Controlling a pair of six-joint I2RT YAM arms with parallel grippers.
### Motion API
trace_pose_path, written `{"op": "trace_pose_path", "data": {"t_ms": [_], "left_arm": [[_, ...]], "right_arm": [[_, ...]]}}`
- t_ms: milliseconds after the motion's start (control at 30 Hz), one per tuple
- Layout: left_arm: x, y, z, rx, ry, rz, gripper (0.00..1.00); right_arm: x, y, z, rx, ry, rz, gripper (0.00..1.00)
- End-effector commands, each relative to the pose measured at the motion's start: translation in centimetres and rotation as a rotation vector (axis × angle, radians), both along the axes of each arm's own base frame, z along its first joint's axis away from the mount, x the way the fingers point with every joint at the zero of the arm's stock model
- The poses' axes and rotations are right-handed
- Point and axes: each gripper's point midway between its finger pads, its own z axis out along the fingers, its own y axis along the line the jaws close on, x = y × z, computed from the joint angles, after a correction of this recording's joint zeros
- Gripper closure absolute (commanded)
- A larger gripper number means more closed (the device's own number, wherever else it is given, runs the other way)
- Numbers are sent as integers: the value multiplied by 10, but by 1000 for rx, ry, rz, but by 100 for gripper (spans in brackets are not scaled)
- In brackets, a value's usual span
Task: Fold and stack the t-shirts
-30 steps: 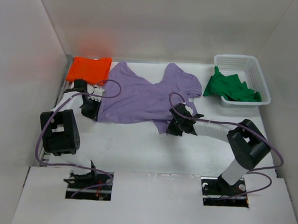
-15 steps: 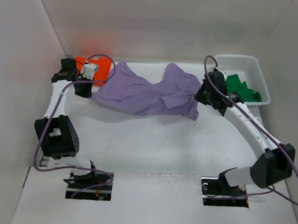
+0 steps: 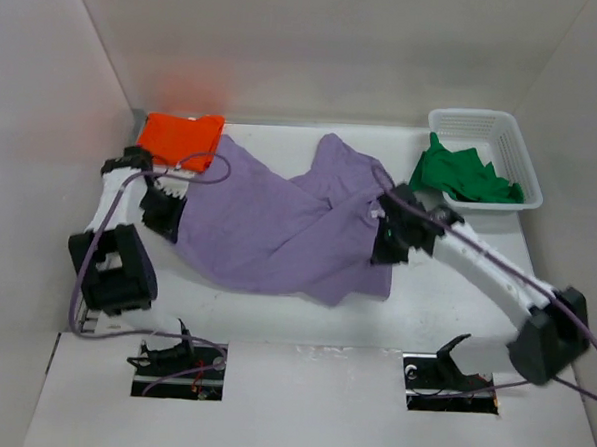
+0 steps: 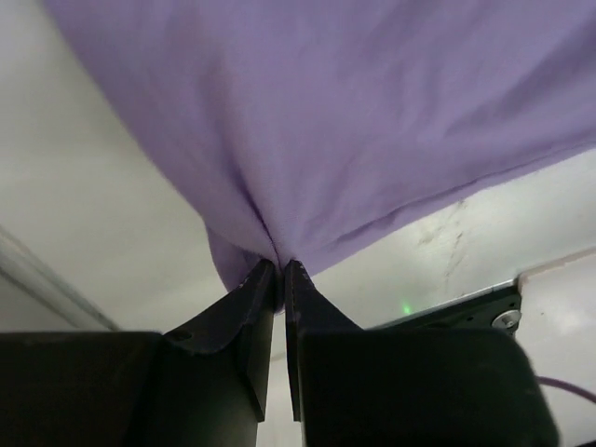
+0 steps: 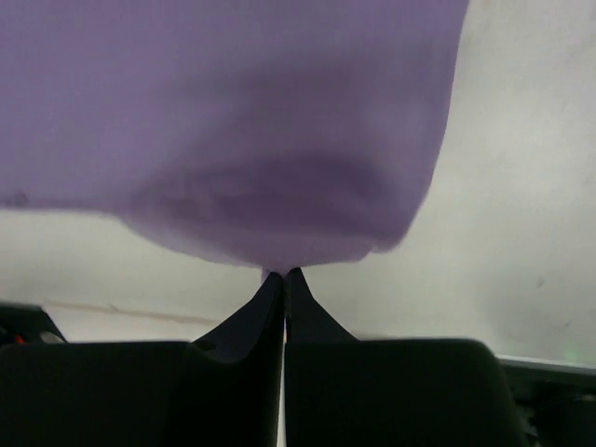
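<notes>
The lavender t-shirt (image 3: pixel 278 227) lies spread and rumpled across the middle of the surface (image 3: pixel 294 318). At its left edge the left gripper (image 3: pixel 164 214) has its jaws clenched on a pinch of the purple cloth, which bunches into folds right at the tips. At its right edge the right gripper (image 3: pixel 390 243) has its jaws pressed tight together on a fold of the same shirt. Behind, at the far left, the orange t-shirt (image 3: pixel 180 137) sits folded flat, just beside the lavender one's corner. At the far right the green t-shirt (image 3: pixel 461 177) spills crumpled out of the white basket (image 3: pixel 471 114) over its left wall.
</notes>
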Motion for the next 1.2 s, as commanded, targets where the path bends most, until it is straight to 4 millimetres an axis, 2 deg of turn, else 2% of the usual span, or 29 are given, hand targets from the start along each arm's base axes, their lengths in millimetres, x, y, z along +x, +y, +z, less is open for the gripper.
{"op": "trace_pose_path", "data": {"t_ms": [0, 33, 67, 100, 133, 167, 200, 233, 300, 333, 367, 400, 433, 500, 600, 700, 767, 900, 1033, 1100, 1167], "left_arm": [[101, -36, 19, -44, -182, -68, 99], [137, -42, 31, -44, -238, -57, 99], [169, -45, 47, -44, -300, -41, 100], [222, -45, 87, -40, -437, 7, 100], [260, -43, 128, -45, -565, 56, 100], [290, -40, 179, -52, -716, 109, 100], [309, -33, 234, -51, -879, 162, 100], [318, -26, 286, -48, -1035, 205, 100], [314, -18, 361, -39, -1265, 248, 99], [306, -16, 387, -39, -1351, 252, 98], [296, -17, 403, -39, -1413, 244, 97], [285, -21, 409, -36, -1453, 224, 97], [274, -28, 404, -33, -1462, 194, 96], [255, -48, 375, -30, -1421, 112, 96], [234, -64, 308, -6, -1283, 32, 96], [209, -68, 243, 32, -1142, -33, 95], [190, -64, 209, 42, -1049, -38, 95], [143, -43, 141, 53, -791, 5, 96], [80, -52, 60, 66, -495, -102, 95], [49, -59, 27, 50, -371, -132, 95], [23, -62, 3, 42, -278, -140, 95]], "right_arm": [[131, 8, 57, 53, -248, 14, 100], [174, 5, 76, 40, -303, 16, 100], [205, 1, 96, 30, -350, 11, 100], [243, -6, 128, 15, -406, -1, 100], [283, -15, 180, -2, -512, -25, 100], [306, -24, 229, -14, -628, -53, 100], [316, -32, 267, -17, -729, -83, 100], [319, -49, 326, -1, -902, -154, 100], [306, -78, 379, 8, -1050, -252, 100], [298, -90, 390, -7, -1065, -291, 100], [290, -97, 396, -27, -1071, -304, 100], [285, -101, 394, -48, -1075, -299, 100], [277, -100, 393, -62, -1096, -277, 100], [260, -90, 376, -78, -1103, -241, 100], [240, -97, 325, -106, -1010, -273, 100], [221, -91, 271, -105, -901, -253, 100], [205, -87, 243, -94, -847, -255, 100], [149, -78, 176, -41, -718, -286, 100], [85, -52, 93, 24, -513, -257, 100], [54, -37, 56, 48, -409, -228, 100], [29, -25, 29, 62, -330, -207, 100]]}}
